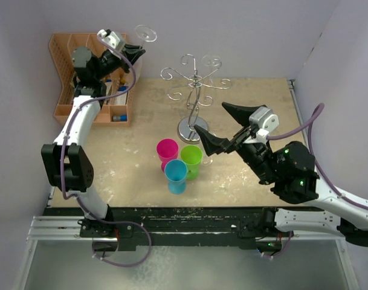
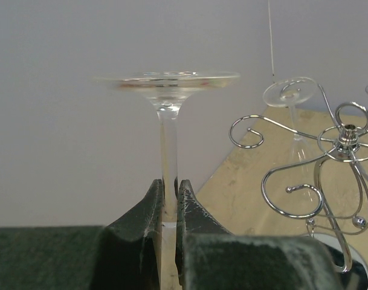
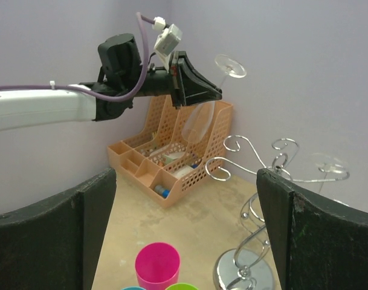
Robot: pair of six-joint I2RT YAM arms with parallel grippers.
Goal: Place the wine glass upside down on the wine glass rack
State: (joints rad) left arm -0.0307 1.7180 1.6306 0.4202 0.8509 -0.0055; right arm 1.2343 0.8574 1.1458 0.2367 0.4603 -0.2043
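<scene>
Bowl of wine glass [image 2: 168,136] behind fingers [image 2: 140,225]

Wine glass [image 2: 168,139] clear, colourless. Wine glass rack [image 1: 194,84] shiny silver chrome. File organiser [image 1: 66,57] orange, gridded with small holes. Pink cup [image 1: 167,148], green cup [image 1: 191,156], blue cup [image 1: 176,172] (all plain, bright). Table [image 1: 129,175] beige, mottled with pale scuffs. Walls [image 1: 244,36] pale lilac. Left arm [image 1: 81,121] white and black, cable [image 1: 61,169] purple. Left gripper [image 2: 168,187], right gripper [image 1: 209,115] black.
</scene>
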